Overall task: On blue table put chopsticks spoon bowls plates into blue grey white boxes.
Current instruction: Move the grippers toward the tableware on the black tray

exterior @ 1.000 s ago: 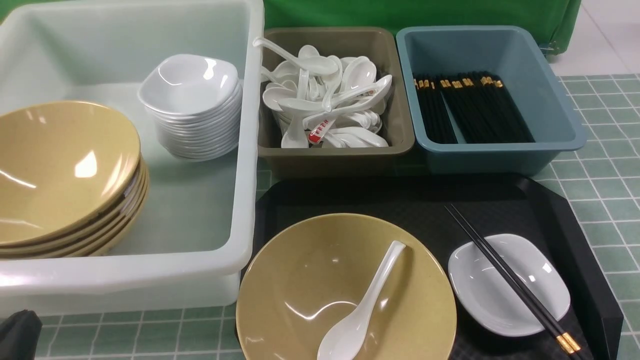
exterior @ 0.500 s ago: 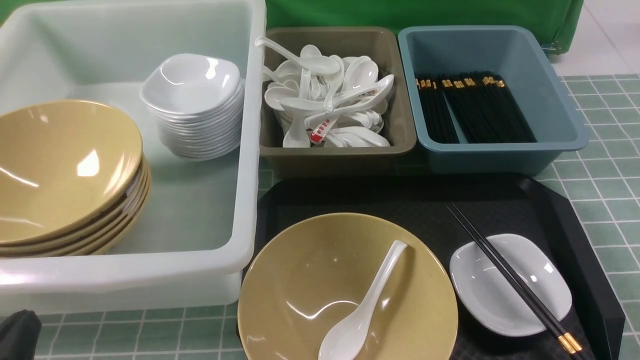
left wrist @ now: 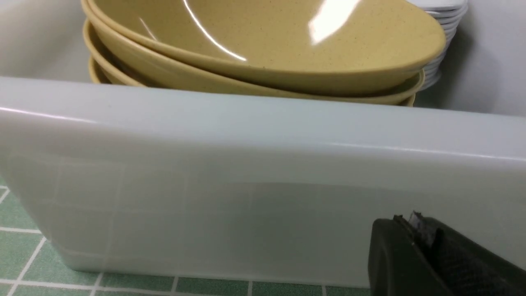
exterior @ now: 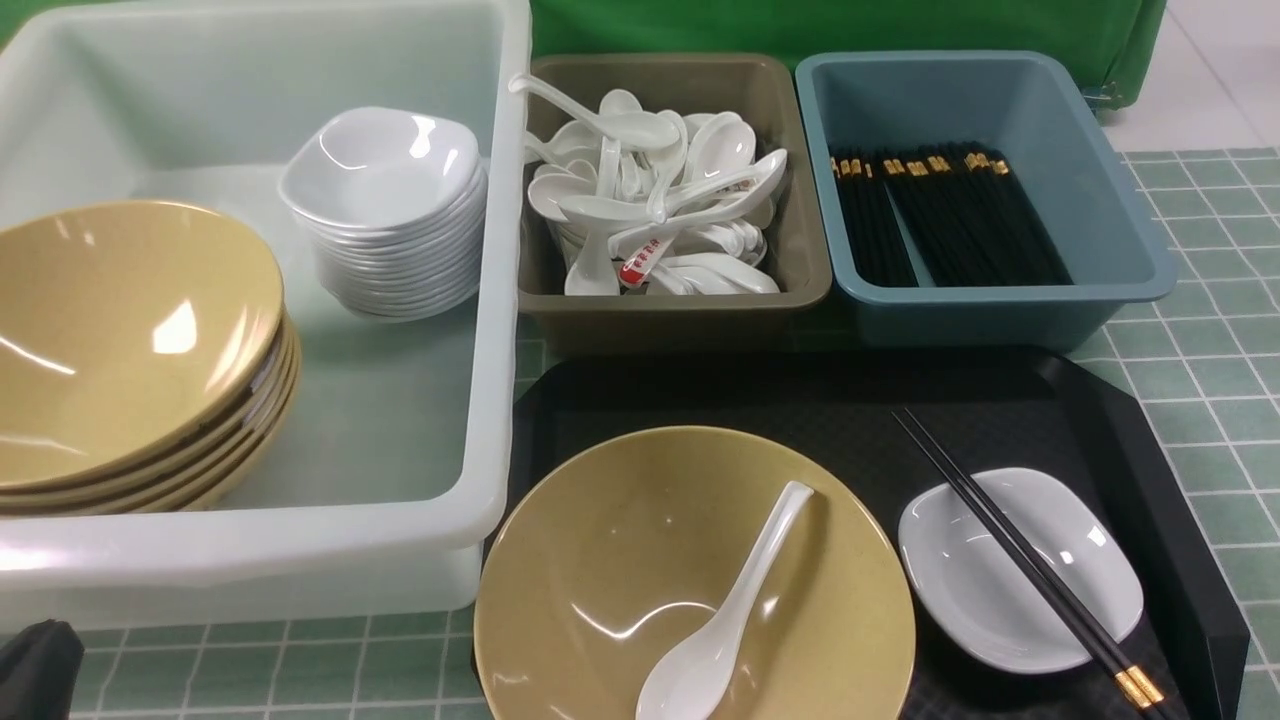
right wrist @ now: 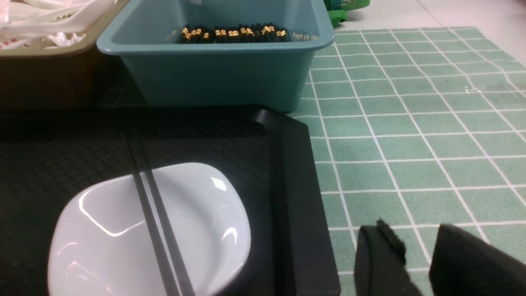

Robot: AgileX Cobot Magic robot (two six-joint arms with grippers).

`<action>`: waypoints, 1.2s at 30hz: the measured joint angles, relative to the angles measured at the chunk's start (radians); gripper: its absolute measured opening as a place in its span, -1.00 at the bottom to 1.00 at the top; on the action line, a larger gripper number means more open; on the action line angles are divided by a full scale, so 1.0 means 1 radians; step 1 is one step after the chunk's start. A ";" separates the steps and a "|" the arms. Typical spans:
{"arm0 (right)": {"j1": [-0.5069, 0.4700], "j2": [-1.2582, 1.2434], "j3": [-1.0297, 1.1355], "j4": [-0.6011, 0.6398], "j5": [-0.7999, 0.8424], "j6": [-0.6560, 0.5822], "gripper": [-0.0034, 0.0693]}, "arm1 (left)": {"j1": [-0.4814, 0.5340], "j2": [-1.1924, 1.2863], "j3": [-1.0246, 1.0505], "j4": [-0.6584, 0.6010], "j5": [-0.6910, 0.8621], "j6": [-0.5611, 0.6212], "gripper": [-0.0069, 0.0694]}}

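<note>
Bearings are by clock face from the middle of the black tray [exterior: 760, 390] in the front view, twelve lying away from the robot. The blue table [exterior: 1200, 400] carries everything. Sorted stock: white tub [exterior: 495, 300] at ten o'clock, holding stacked bowls [exterior: 120, 330] and stacked plates [exterior: 385, 170]; olive-grey box [exterior: 660, 315] at eleven, heaped with spoons [exterior: 650, 200]; blue box [exterior: 1000, 310] at one, with black chopsticks [exterior: 950, 220] laid lengthwise. Each kind has its own bin, so the pieces left on the tray are judged unsorted. These are one bowl [exterior: 600, 560] at eight with a white spoon [exterior: 725, 610] resting inside it, and one plate [exterior: 960, 580] at four with a pair of chopsticks [exterior: 1012, 543] lying across it. Spoon and pair probably need lifting first, since each sits on the dish beneath. The left gripper [left wrist: 411, 224] is low before the tub's near wall at eight, fingers clenched together and holding nothing. The right gripper [right wrist: 415, 230] is over bare tiles just beside the tray's edge at four, fingers partly parted, empty, touching nothing, and nearest the pair.
</note>
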 joint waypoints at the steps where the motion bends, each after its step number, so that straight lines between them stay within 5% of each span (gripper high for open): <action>1: 0.000 0.000 0.000 0.000 0.000 0.002 -0.26 | 0.000 0.000 0.000 0.001 0.000 0.000 -0.83; 12: 0.000 0.000 0.000 0.000 0.000 0.018 -0.26 | 0.000 0.000 0.000 0.008 -0.005 -0.001 -0.83; 17: 0.000 0.000 0.000 0.000 0.000 0.020 -0.26 | 0.000 0.000 0.000 -0.085 -0.027 -0.039 -0.83; 21: 0.000 0.000 0.000 0.075 -0.010 0.166 -0.26 | 0.000 0.000 0.000 -0.399 -0.055 -0.219 -0.83; 23: 0.000 0.000 0.000 0.206 -0.016 0.365 -0.26 | 0.000 0.000 0.000 -0.661 -0.069 -0.362 -0.83; 26: 0.000 0.000 0.000 0.306 -0.019 0.597 -0.26 | 0.000 0.000 0.000 -0.825 -0.084 -0.428 -0.83; 32: 0.000 0.000 0.001 0.327 -0.030 0.663 -0.26 | 0.000 0.000 0.000 -0.896 -0.092 -0.437 -0.83; 36: 0.000 0.000 0.002 0.325 -0.061 0.629 -0.26 | 0.000 0.000 -0.045 -0.897 -0.077 -0.288 -0.83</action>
